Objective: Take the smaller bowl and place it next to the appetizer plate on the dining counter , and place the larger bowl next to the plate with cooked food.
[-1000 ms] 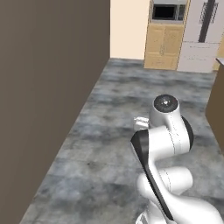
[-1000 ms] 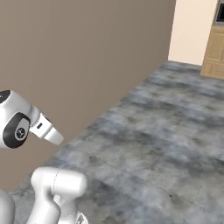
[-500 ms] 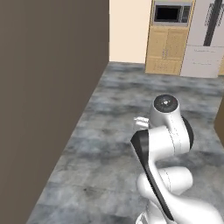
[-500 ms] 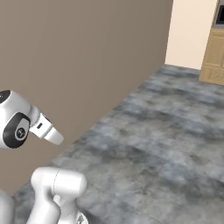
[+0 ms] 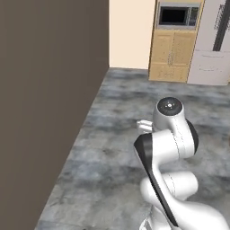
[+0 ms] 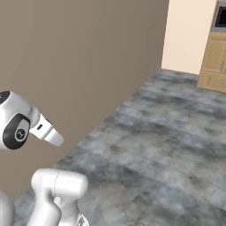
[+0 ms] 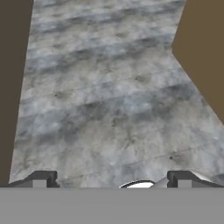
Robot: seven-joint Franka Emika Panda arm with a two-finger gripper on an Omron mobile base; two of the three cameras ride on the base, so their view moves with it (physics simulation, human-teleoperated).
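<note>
The two bowls, both plates and the dining counter are out of view. My gripper looks down at bare mottled grey floor. Its two dark fingertips stand wide apart at the bottom of the hand view, open, with nothing between them. The white arm is folded up close over the base.
A tall dark brown wall runs along the left, close to the base. Grey stone floor stretches ahead to wooden cabinets with a microwave and a pale fridge. A brown panel edges the hand view's right.
The whole picture has shifted a little, with the far cabinets and microwave sitting slightly lower, so the camera has moved with the base. The arm keeps its folded pose.
</note>
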